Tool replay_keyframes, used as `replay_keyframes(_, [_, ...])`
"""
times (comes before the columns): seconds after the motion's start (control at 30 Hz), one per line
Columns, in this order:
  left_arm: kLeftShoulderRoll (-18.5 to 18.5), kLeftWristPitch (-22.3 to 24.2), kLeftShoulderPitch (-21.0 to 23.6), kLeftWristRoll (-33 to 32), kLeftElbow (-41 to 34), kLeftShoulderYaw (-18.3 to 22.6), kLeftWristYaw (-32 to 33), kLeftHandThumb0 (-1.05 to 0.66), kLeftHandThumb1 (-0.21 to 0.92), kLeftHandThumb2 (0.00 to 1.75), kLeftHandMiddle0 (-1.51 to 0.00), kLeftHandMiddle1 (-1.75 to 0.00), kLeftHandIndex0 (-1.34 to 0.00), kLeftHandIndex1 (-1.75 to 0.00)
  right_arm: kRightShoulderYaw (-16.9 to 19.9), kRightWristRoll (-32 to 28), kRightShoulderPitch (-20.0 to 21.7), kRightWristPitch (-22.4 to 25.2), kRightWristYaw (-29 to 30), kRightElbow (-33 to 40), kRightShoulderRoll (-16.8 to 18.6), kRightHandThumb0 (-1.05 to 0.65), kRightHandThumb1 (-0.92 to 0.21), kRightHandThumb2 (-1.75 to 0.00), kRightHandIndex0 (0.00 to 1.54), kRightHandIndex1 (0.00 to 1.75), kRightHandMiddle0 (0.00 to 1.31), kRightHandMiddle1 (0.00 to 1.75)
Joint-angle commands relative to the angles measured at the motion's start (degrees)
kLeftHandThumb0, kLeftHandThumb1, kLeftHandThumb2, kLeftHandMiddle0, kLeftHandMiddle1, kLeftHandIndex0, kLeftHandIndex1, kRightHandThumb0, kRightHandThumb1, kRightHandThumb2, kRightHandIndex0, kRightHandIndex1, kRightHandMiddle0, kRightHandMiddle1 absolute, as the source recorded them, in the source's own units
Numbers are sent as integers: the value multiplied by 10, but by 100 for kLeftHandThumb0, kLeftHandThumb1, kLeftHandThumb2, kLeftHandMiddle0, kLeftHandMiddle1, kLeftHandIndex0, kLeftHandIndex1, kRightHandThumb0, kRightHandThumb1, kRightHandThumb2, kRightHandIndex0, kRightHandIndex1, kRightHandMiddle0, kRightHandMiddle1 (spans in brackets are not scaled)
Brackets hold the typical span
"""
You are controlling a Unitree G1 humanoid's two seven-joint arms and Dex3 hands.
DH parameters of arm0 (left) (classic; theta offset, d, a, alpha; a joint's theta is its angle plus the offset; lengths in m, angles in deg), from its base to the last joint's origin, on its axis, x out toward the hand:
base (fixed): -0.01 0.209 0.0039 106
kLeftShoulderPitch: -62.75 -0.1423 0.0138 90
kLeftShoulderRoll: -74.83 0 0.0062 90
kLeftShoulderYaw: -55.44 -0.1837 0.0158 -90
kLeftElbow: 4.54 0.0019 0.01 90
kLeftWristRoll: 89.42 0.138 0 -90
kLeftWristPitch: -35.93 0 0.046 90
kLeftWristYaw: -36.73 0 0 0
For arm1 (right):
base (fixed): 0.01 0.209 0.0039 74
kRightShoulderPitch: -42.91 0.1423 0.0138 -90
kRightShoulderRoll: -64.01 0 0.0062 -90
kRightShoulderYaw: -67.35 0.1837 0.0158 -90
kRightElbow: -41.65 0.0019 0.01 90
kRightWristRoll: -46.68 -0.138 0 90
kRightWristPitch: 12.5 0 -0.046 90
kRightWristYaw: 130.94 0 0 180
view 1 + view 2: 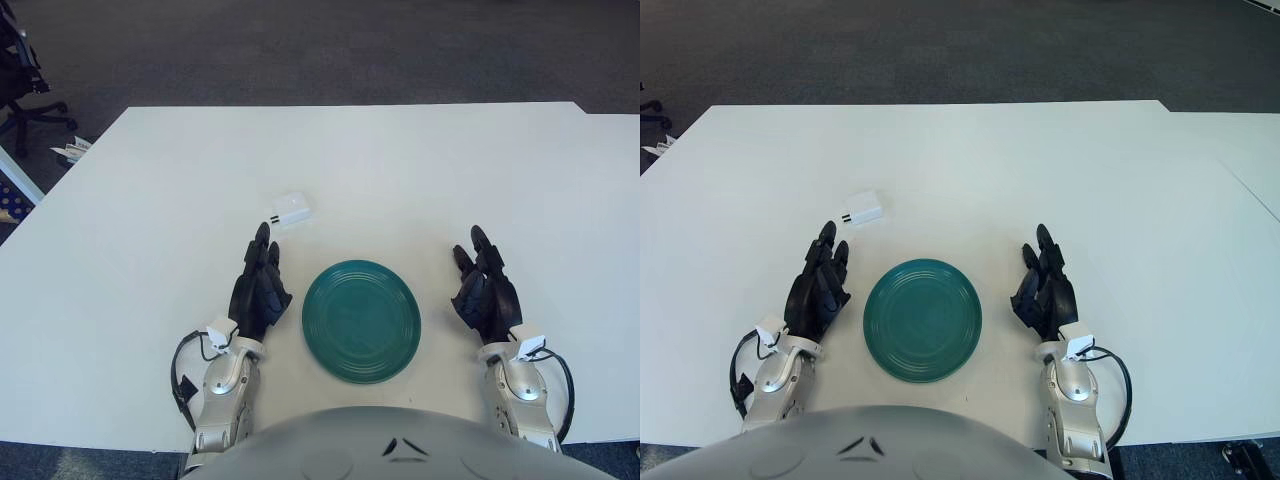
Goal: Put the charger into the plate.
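My left hand (260, 290) waits lower left of centre, fingers loosely extended and holding nothing.

The white table (150, 200) fills the frame; the green plate (361, 320) sits low in the middle, bare, between that hand and my right hand (486, 292), which is likewise slack and unladen on the plate's right. The small white charger (291, 210) lies just above my left fingertips, untouched. I judge the reach hasn't begun: next, extend forward and pinch it.

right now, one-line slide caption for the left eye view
Both hands, left hand and right hand, flank the teal plate; white charger lies beyond it.
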Motion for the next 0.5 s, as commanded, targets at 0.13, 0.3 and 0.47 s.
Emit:
replay_keyframes(0.13, [-13, 37, 1, -7, -34, 5, 1, -105, 92, 101, 0, 0, 0, 0, 3, 0, -7, 17, -2, -31, 0, -95, -92, -108, 0, 0, 0, 0])
replay_keyframes(0.3, [-17, 56, 5, -6, -61, 8, 5, -105, 92, 102, 0, 0, 0, 0, 3, -3, -6, 15, -2, -32, 1, -94, -92, -108, 0, 0, 0, 0])
replay_keyframes(0.47, [-33, 41, 28, 66, -71, 6, 31, -105, 92, 103, 0, 0, 0, 0, 2, -1, -4, 14, -1, -35, 1, -94, -92, -108, 0, 0, 0, 0])
